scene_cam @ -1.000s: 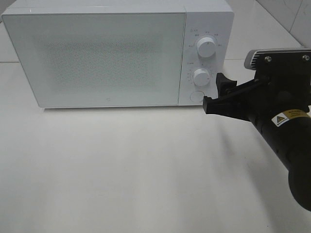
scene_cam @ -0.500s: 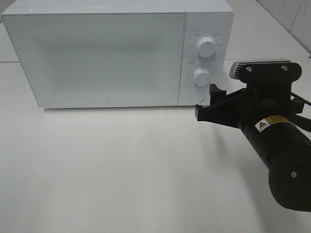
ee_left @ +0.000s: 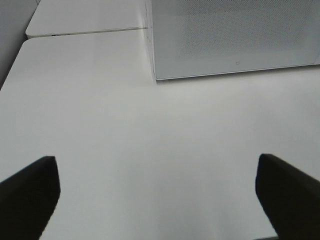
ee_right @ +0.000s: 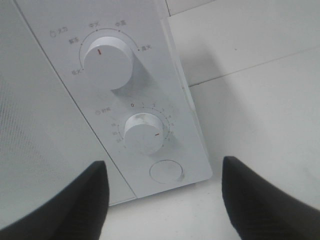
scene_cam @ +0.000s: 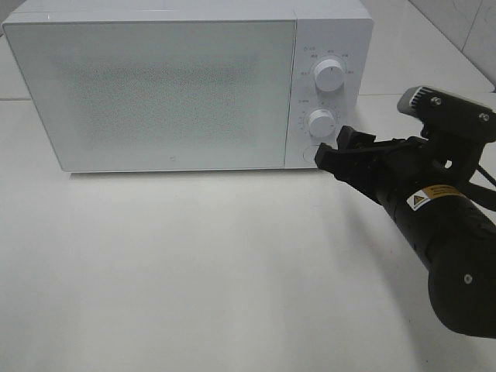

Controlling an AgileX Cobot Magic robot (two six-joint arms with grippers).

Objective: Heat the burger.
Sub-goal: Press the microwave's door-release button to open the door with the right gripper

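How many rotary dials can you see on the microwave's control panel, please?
2. The upper dial sits near the top of the microwave's panel; the lower dial is directly below it, above a round push button. None appears hidden.

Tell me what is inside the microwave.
Nothing inside shows. The microwave has its door shut, and the white speckled panel hides the interior. Whether the burger is in there cannot be told.

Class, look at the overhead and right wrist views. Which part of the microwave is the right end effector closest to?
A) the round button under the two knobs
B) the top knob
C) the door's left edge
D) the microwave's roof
A: in the high view the right end effector sits just beside the round button, and its wrist view shows that button between the open fingers.
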